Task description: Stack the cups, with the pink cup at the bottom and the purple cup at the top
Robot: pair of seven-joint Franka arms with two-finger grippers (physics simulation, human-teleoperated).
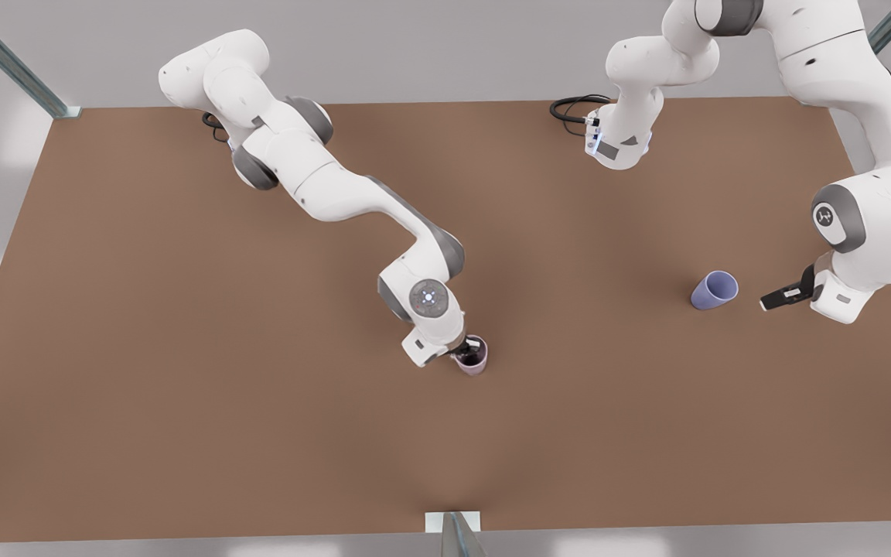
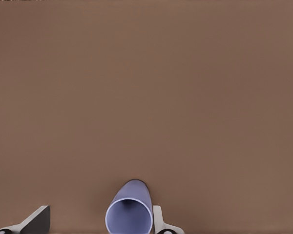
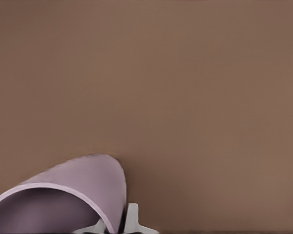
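Right gripper (image 1: 467, 354): fingers (image 3: 132, 219) pinching the rim wall of the pink cup (image 1: 475, 356), mid-tabletop (image 1: 182, 387). Keep the pinch firm and set the cup upright.

Left gripper (image 1: 772, 300): fingers (image 2: 36, 222) spread, levelled at the purple cup (image 1: 714, 290), which stands upright just beside them, mouth up. Centre it between them before closing.

I see a plain brown table (image 1: 260, 433) spread beneath me. Beyond the table's far edge, black cables (image 1: 573, 108) coil. Metal frame struts (image 1: 12, 66) rise off the table's far corners, and another strut (image 1: 457, 534) stands at the table's near edge.
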